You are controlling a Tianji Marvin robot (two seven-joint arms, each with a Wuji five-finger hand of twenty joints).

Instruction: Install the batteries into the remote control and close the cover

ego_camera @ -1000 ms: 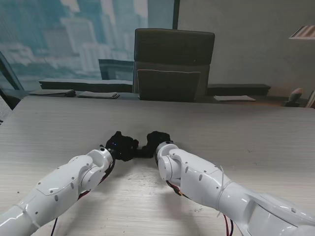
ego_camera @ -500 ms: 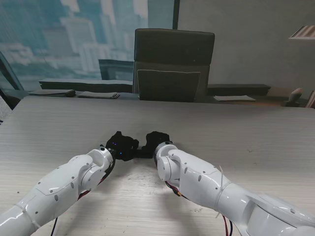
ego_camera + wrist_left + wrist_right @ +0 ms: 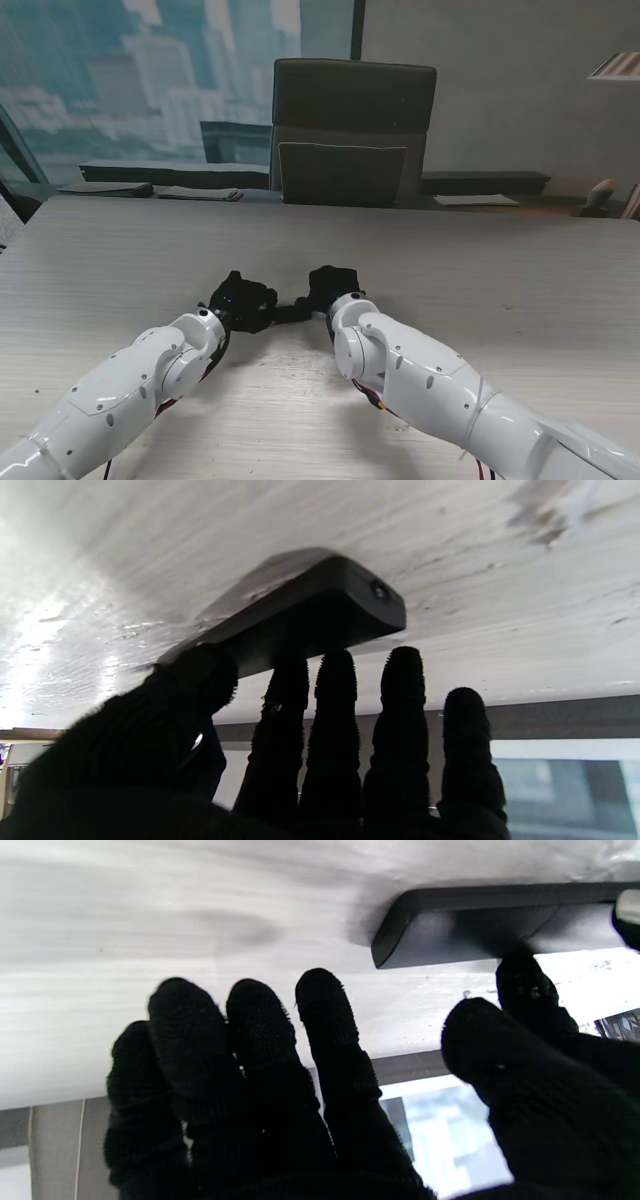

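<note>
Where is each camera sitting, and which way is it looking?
Stand view: high above the shoulders, looking down at the table; both white arms show, with the left hand and right hand at the remote.
Left wrist view: on the left wrist, looking along black gloved fingers to the remote's end.
Right wrist view: on the right wrist, looking along spread fingers; the remote sits off to one side.
All three share the remote.
</note>
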